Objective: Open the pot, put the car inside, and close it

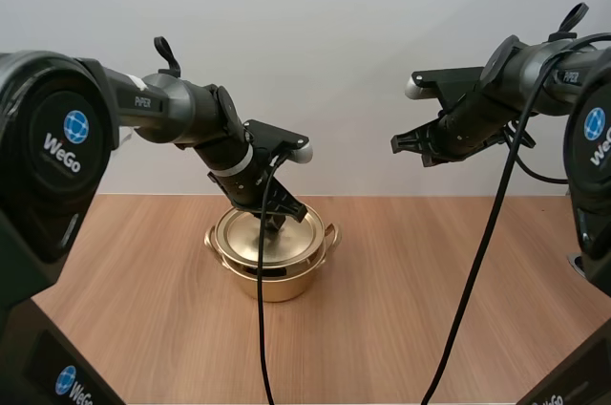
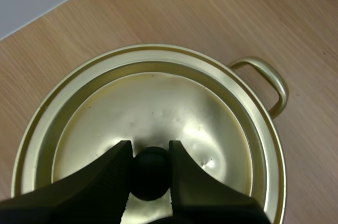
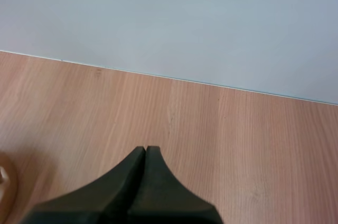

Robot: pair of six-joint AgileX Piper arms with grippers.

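Observation:
A gold pot (image 1: 274, 266) with two loop handles stands on the wooden table, its gold lid (image 1: 248, 233) held just above it. My left gripper (image 1: 275, 223) reaches down onto the lid's centre. Up close, its two black fingers (image 2: 113, 174) pinch the lid's round black knob (image 2: 150, 174) between them, the lid (image 2: 158, 108) hanging just above the pot's rim beside one pot handle (image 2: 269, 84). My right gripper (image 1: 399, 144) hangs high over the right of the table, shut on nothing, its fingers (image 3: 145, 155) lying together as one dark wedge.
Bare wooden table (image 1: 430, 309) spreads around the pot on all sides, with a plain pale wall behind. The edge of one pot handle (image 3: 6, 179) peeks in beside my right fingers.

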